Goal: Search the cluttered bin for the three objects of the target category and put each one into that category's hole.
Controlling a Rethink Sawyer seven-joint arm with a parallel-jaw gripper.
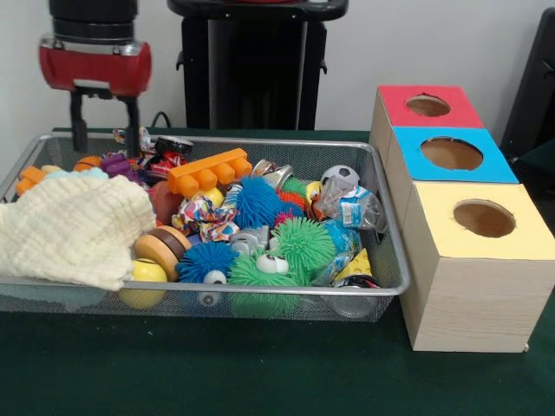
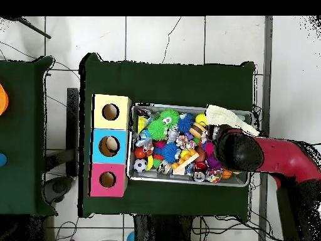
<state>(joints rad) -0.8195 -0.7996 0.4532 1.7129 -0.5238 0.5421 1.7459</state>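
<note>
The silver wire-mesh bin (image 1: 217, 289) stands on the green table, full of mixed toys; it also shows in the overhead view (image 2: 188, 182). I cannot make out any fuzzy plush animal among the toys. A cream cloth (image 1: 69, 230) covers the bin's left part. My gripper (image 1: 106, 147) hangs open and empty over the bin's left end, with its fingers (image 1: 132, 130) spread well above the toys. In the overhead view the arm's head (image 2: 238, 150) hides it. The red-topped hole (image 1: 427, 105) is on the farthest wooden box, right of the bin, and shows in the overhead view (image 2: 107, 179).
The blue-topped hole (image 1: 451, 153) and the yellow-topped hole (image 1: 483, 218) sit nearer on the same row of boxes. In the bin lie blue (image 1: 257, 201) and green (image 1: 303, 243) spiky balls, an orange brick (image 1: 208, 171) and a small football (image 1: 340, 176).
</note>
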